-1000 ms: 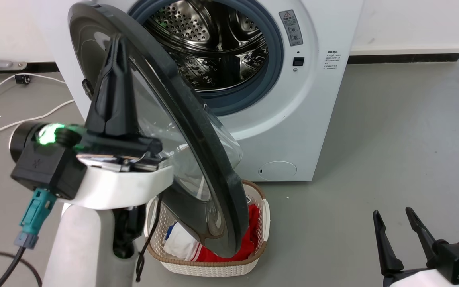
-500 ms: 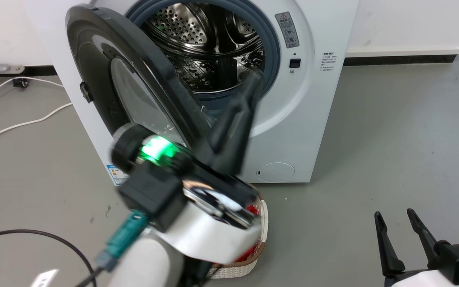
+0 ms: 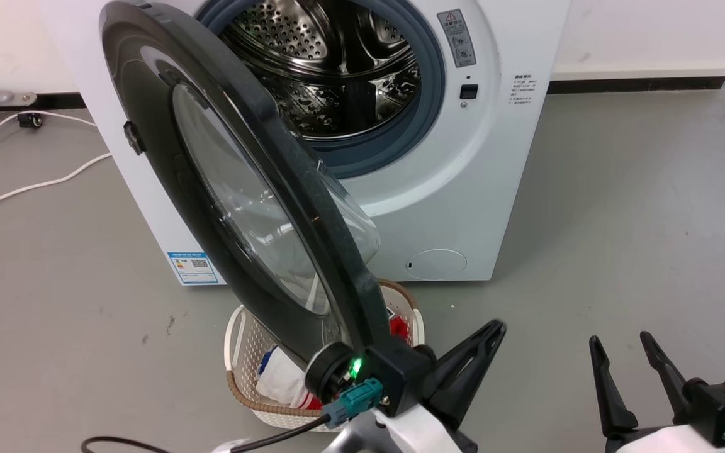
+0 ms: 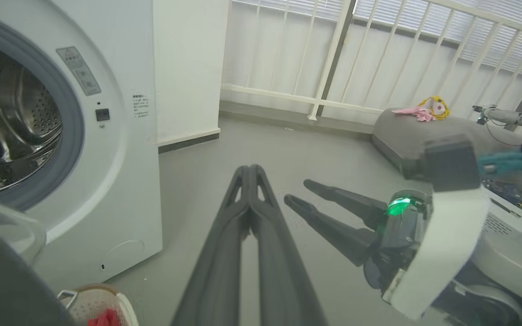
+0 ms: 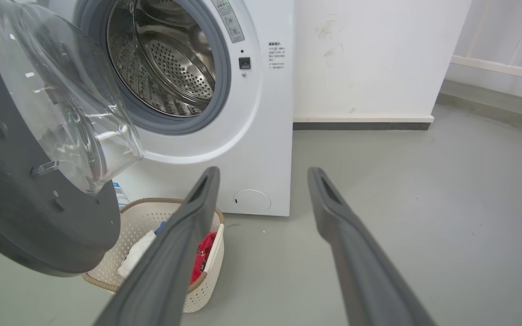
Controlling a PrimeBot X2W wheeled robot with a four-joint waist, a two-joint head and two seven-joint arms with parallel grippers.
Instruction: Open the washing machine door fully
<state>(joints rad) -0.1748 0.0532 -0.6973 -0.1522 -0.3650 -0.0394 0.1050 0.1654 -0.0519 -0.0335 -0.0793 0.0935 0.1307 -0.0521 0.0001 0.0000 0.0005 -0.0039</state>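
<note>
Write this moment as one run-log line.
washing machine door: standing open | left pincer: shut, empty | right pincer: open, empty

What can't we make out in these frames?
Head view: most of what is in the laundry basket, hidden behind the washing machine door and the left gripper's wrist.
Head view: the washing machine's top, cut off by the upper edge.
Every view: the warning label's text, too small.
Left wrist view: the door, a close blur at the lower left.
</note>
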